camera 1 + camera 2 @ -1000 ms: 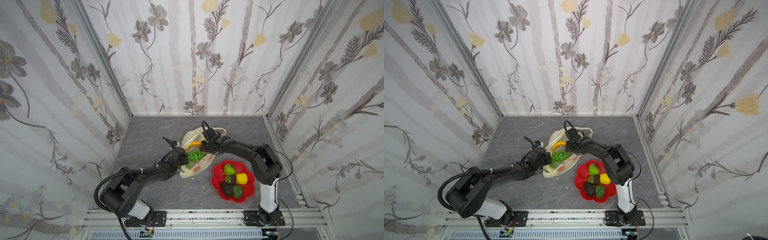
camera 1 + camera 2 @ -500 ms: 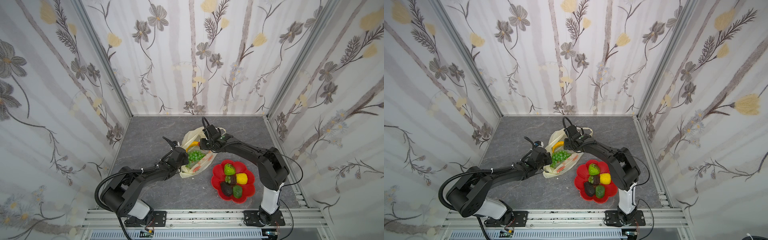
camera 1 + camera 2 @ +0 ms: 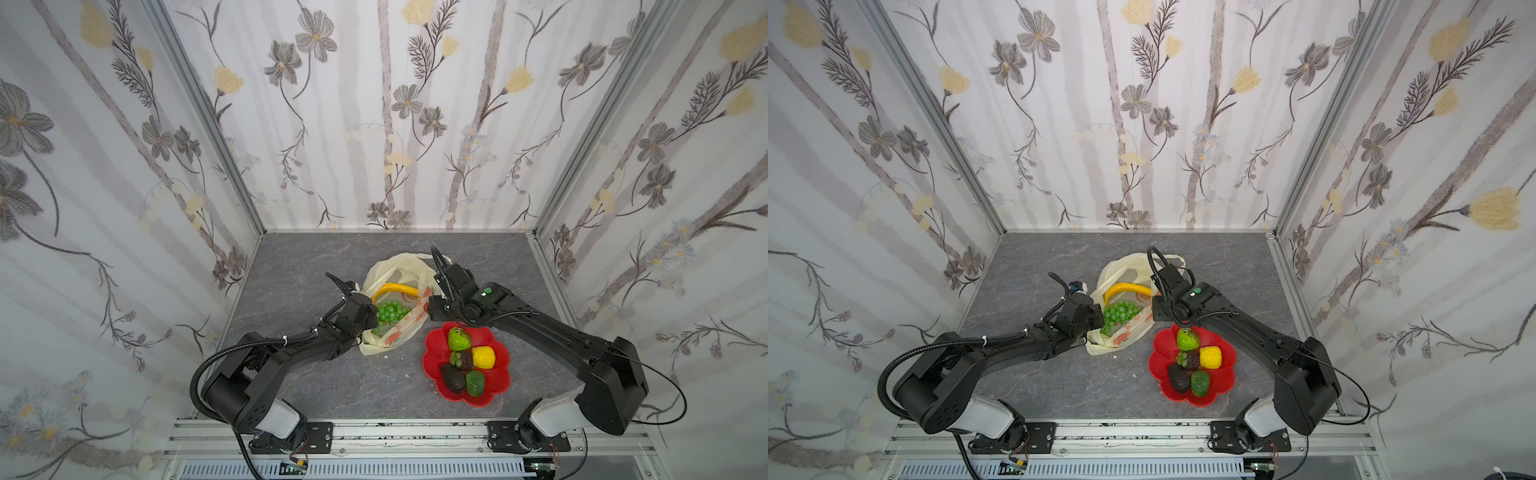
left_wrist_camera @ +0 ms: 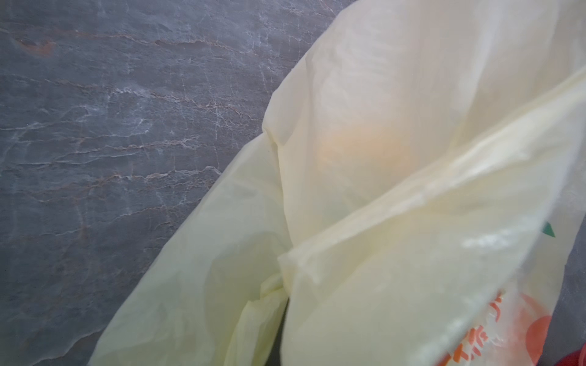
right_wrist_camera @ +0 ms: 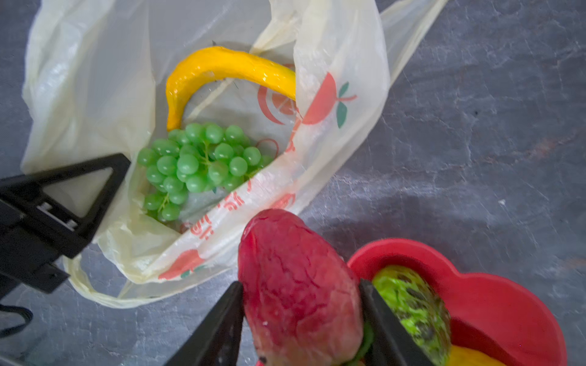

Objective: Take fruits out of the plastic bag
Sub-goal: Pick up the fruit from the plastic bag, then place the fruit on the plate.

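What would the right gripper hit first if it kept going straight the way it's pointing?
Probably the plastic bag, its printed side just ahead of the strawberry in the right gripper; depth is unclear.

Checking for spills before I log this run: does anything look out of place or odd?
Nothing stands out. The banana and grape bunch lie inside the plastic bag, the right claw grips the strawberry, other fruits sit within the red dish, none spilled.

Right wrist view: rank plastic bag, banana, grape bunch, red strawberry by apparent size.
1. plastic bag
2. red strawberry, though it is nearest the camera, so its rank is unsure
3. banana and grape bunch look alike: banana longer, grapes wider; no ranking
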You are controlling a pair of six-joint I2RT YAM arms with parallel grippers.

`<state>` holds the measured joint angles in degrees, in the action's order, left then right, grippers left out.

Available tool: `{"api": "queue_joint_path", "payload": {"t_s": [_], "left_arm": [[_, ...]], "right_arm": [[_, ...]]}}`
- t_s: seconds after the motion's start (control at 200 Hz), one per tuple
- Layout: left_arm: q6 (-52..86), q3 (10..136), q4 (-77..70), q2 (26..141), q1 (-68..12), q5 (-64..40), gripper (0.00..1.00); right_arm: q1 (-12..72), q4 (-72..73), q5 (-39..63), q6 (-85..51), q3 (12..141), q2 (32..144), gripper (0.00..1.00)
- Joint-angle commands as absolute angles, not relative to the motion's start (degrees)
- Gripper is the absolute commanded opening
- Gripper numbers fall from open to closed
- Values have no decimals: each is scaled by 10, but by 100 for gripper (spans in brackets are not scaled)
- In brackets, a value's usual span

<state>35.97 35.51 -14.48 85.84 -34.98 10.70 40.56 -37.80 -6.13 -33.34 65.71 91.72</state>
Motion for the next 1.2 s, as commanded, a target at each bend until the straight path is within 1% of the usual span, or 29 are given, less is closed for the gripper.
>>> {"api": "queue_joint_path", "payload": {"t_s": [0.0, 0.26, 0.57, 0.884, 1.199], "left_arm": [[354, 359, -156, 861, -349, 117, 0], [353, 365, -156, 871, -350, 119, 0], [350, 373, -156, 877, -350, 118, 0], [352, 370, -156, 875, -349, 120, 0], [350, 367, -156, 871, -349, 122, 0]], "right_arm": [[406, -441, -75, -340, 628, 868, 55], [404, -536, -83, -367, 556, 767, 54], [404, -605, -80, -385, 518, 719, 54], [406, -619, -66, -386, 486, 724, 54], [416, -609, -78, -379, 486, 771, 54]]}}
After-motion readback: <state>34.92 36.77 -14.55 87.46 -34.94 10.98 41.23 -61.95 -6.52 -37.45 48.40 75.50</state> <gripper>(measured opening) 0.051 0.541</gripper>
